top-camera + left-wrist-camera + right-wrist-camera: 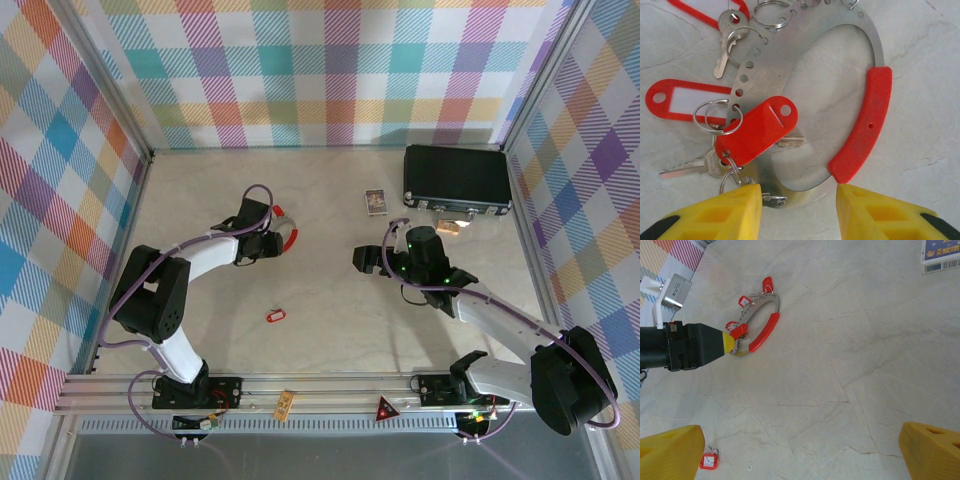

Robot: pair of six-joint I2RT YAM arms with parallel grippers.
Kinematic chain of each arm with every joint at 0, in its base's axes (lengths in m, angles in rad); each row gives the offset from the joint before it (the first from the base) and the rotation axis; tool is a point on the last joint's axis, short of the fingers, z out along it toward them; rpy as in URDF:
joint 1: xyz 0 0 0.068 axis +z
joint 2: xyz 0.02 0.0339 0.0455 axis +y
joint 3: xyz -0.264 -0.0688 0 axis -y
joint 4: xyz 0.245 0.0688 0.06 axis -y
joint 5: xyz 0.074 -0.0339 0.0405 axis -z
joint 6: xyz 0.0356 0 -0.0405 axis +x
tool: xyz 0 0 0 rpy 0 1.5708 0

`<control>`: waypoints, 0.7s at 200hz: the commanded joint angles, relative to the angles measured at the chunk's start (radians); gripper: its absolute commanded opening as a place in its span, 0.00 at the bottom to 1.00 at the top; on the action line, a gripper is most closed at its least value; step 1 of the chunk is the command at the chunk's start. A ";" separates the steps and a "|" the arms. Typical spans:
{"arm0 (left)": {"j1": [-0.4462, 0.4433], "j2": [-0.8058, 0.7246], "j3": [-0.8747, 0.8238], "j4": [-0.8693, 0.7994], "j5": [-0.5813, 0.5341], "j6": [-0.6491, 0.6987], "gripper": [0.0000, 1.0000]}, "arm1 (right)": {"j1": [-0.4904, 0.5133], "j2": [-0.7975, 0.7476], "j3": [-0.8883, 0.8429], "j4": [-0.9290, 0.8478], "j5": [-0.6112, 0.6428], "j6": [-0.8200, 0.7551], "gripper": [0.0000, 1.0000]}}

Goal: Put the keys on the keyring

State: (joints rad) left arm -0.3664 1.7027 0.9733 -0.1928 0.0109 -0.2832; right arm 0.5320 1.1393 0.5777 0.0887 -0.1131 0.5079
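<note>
Loose key (276,316) on near table (330,300): light, slippery; pinch tag. Left hand (799,200) narrow, straddling stiff keyring (860,35). Right hand (800,450) wide, empty.

No legible text found. The small card (940,255) on the worktop (850,365) carries print and a barcode strip, too blurred to read.

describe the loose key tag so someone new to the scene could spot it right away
Start at the rail along the table's near edge, where both arm bases are bolted. Just beyond it, on bare tabletop nearer the left arm, lies one small red key tag. Unlike the other red tags, clustered on the keyring at the left pincer, it lies alone.
</note>
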 commanded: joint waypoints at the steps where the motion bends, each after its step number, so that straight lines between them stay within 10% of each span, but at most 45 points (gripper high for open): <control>1: -0.006 0.014 0.035 0.023 0.025 0.024 0.44 | 0.010 0.013 0.032 0.017 0.006 -0.016 0.99; 140: -0.008 0.014 -0.027 0.019 -0.015 0.054 0.44 | 0.019 0.020 0.035 0.016 0.010 -0.021 0.99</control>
State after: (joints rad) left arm -0.3672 1.7493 0.9764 -0.1738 -0.0158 -0.2413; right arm 0.5430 1.1511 0.5777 0.0883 -0.1127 0.5079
